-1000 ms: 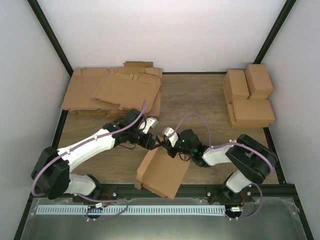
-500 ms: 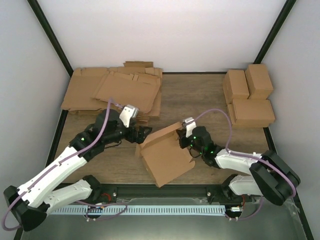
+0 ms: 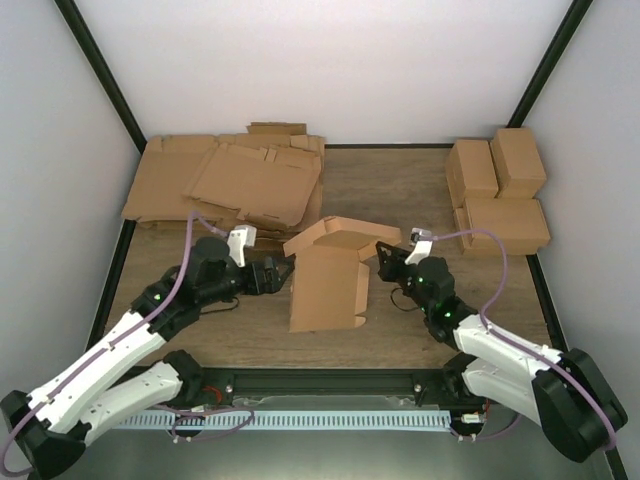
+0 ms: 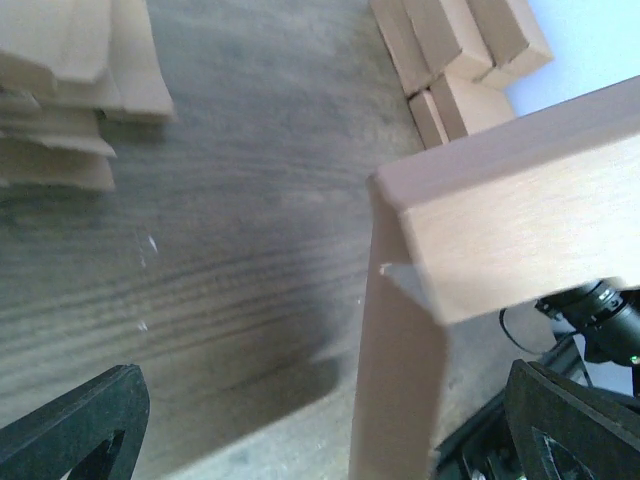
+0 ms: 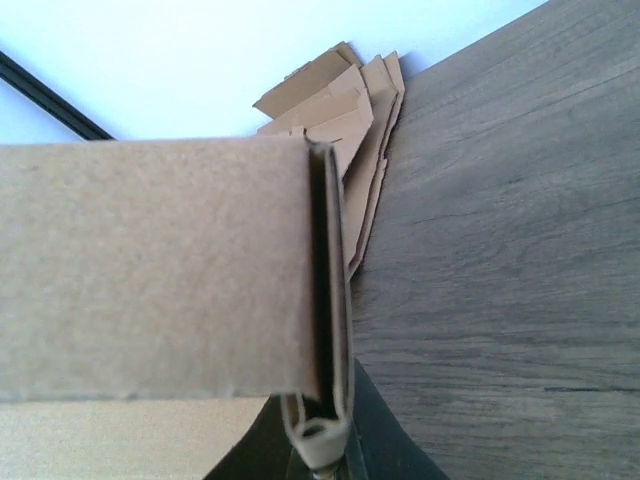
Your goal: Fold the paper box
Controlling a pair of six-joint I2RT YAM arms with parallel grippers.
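Since half a second ago the paper box [image 3: 328,285] has swung out of its diagonal lie near the arm bases. It now sits squared up and farther out on the table [image 3: 420,190], and both grippers have shifted with it.

The box is bent into an L. Its crease runs side to side, from just ahead of the left gripper [image 3: 283,270] across to the right gripper [image 3: 386,254], so the upper panel's long axis spans the gap between the two tools. The larger panel drops from that crease toward the arm bases, its free edge facing the near side.

The right gripper is clamped on the box. In its wrist view a doubled cardboard edge sits pinched between the fingers [image 5: 385,455], and the panel reaches away to the gripper's left.

The left gripper is spread wide. In its wrist view the fingers [image 4: 75,425] are far apart, and the box's upright corner stands ahead of them, nearer the right-hand finger. Whether it touches, I cannot tell.

Beyond the left gripper lie flat cardboard sheets [image 3: 230,185]; beyond the right one lie folded boxes [image 3: 497,195].
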